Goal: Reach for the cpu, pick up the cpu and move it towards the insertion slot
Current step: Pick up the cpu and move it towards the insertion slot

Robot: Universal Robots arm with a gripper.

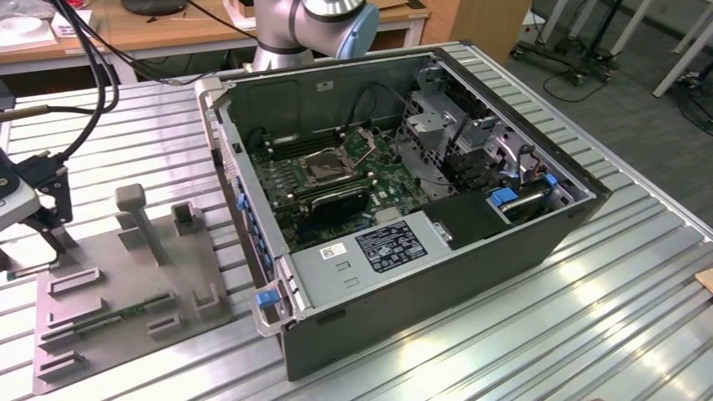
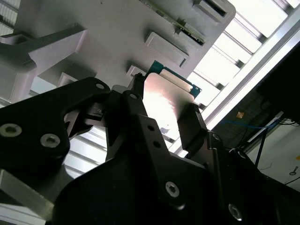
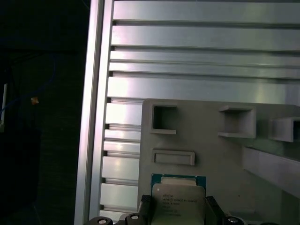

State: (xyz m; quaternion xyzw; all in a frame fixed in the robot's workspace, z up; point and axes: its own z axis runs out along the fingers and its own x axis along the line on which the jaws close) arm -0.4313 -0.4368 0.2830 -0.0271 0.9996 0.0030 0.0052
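gripper (image 2: 164,101) clamped on cpu (image 3: 178,187) by opposite edges, above grey fixture (image 1: 123,284) | slot (image 1: 330,167) at gripper's 3 o'clock, exterior view | carry level, firm hold, clear case wall (image 1: 240,209)

A small, thin square cpu chip (image 2: 166,101), its pale silver face edged in green, sits gripped between the black fingers of my gripper (image 2: 164,108), over the grey plastic fixture (image 3: 211,154). The square insertion slot (image 1: 332,167), a shiny metal frame around a dark centre, lies flat on the green board (image 1: 279,177), well apart from the chip.
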